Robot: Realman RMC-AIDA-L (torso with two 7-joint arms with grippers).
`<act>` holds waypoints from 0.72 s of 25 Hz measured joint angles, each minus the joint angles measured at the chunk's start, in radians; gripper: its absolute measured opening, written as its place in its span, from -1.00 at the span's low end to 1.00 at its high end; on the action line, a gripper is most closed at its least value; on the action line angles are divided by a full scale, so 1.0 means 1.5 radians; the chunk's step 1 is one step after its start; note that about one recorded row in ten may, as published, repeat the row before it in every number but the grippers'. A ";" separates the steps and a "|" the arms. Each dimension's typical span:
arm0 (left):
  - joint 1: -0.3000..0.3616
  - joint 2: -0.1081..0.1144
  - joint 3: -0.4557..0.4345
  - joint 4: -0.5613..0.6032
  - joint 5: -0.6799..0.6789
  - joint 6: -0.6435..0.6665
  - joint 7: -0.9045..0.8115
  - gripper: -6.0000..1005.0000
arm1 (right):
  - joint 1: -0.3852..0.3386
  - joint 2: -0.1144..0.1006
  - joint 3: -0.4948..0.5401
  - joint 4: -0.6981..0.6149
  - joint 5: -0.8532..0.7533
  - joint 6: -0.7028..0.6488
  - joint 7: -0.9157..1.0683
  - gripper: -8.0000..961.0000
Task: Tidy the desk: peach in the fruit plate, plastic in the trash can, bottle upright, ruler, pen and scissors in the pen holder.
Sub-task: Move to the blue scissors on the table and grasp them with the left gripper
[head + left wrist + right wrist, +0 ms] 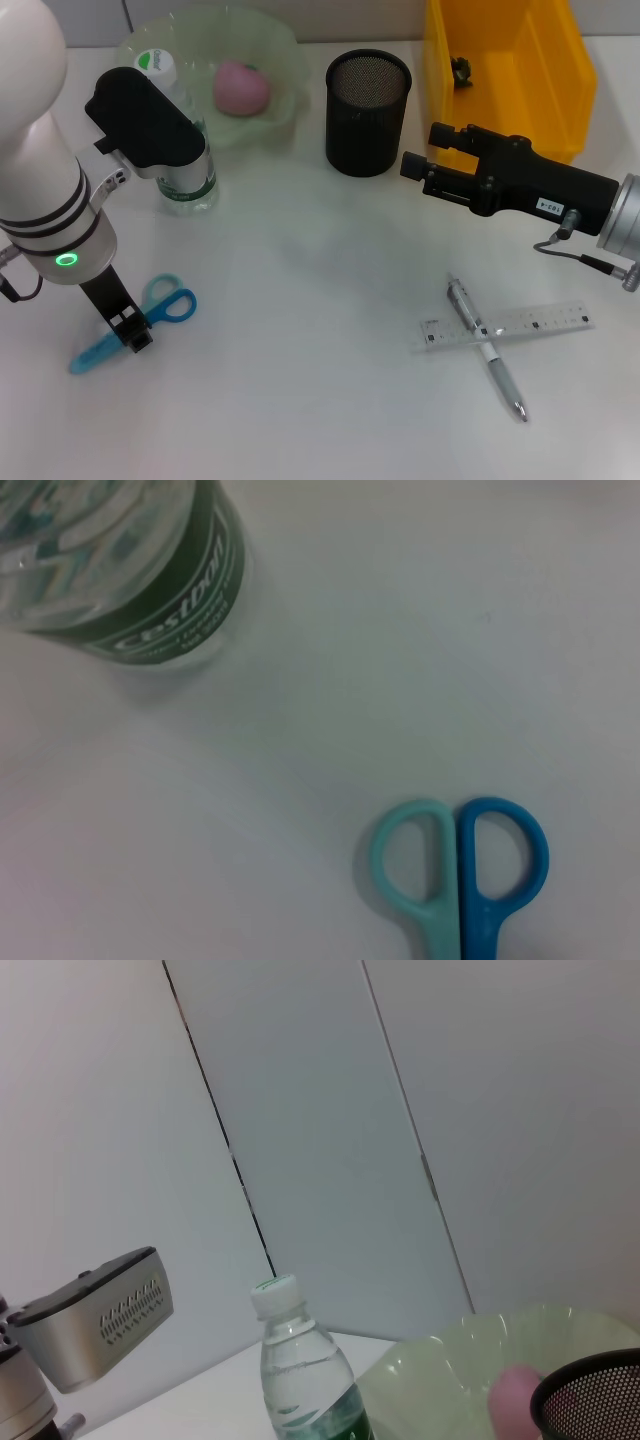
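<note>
The black wire-mesh pen holder [368,112], a round cylinder, stands upright on the smooth white worktop [300,350] and serves as landmark. Just to its left sits the translucent pale-green fruit plate [270,45] with a wavy rim, and the pink, rounded peach [242,87] lies inside it. Farther left of the holder the clear plastic bottle [185,175] stands upright, white-capped with a green label band. To the holder's right is the glossy yellow trash can [500,60], a rectangular bin with a small dark item in it. Well in front of the holder and to its right, a clear flat ruler [540,323] lies with a slim silver pen [487,350] crossed over it. Far front-left of the holder lie the scissors [150,320], closed, with one blue and one teal plastic loop. The left end effector [130,332] hangs over the scissors' blades; whether it is open I cannot tell. The right end effector [415,168], matte black, hovers just right of the holder, jaws apparently spread and empty.
</note>
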State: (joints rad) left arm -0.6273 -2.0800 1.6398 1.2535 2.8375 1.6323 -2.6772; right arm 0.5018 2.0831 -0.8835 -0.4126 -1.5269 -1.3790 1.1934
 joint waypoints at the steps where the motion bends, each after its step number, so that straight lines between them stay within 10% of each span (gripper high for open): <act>1: 0.000 0.000 0.000 0.000 0.000 0.000 0.000 -0.06 | 0.000 0.000 0.000 0.000 0.000 0.000 0.000 0.50; 18: -0.002 0.000 0.003 -0.009 0.001 -0.003 0.004 -0.14 | 0.007 0.000 0.000 0.000 0.001 0.001 0.000 0.50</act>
State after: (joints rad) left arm -0.6307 -2.0800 1.6439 1.2402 2.8388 1.6280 -2.6714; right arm 0.5117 2.0831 -0.8836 -0.4126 -1.5259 -1.3776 1.1934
